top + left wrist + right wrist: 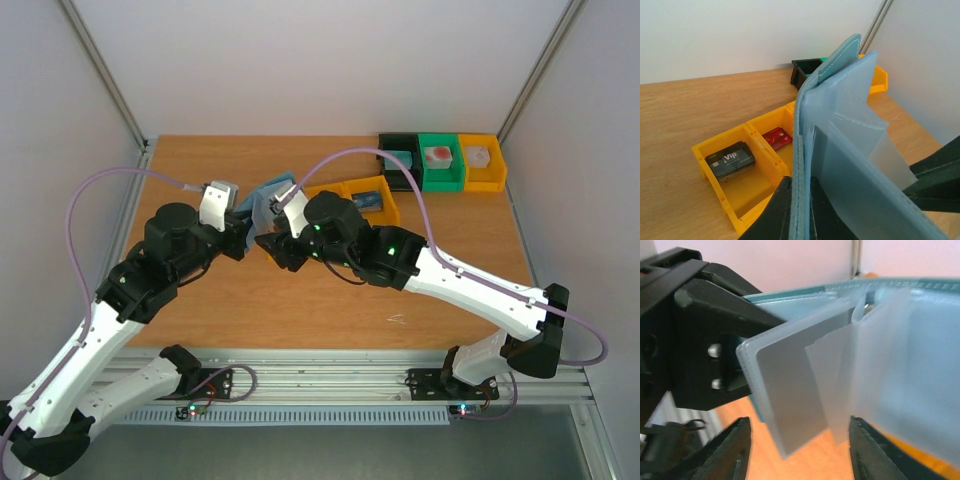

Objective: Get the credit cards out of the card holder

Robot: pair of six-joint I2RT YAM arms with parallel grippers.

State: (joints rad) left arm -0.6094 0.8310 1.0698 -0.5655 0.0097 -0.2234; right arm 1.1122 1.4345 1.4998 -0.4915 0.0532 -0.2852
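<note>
Card holder [840, 125]: upright, clamped in left gripper [799, 192]. Right gripper [799, 422]: fingers apart, straddling clear sleeves [790, 375]. Dark grey card [731, 160], red card [777, 138]: in adjacent yellow bins [715, 187].

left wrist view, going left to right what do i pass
grey card in a yellow bin → red card in the next bin → wallet, standing on edge
</note>
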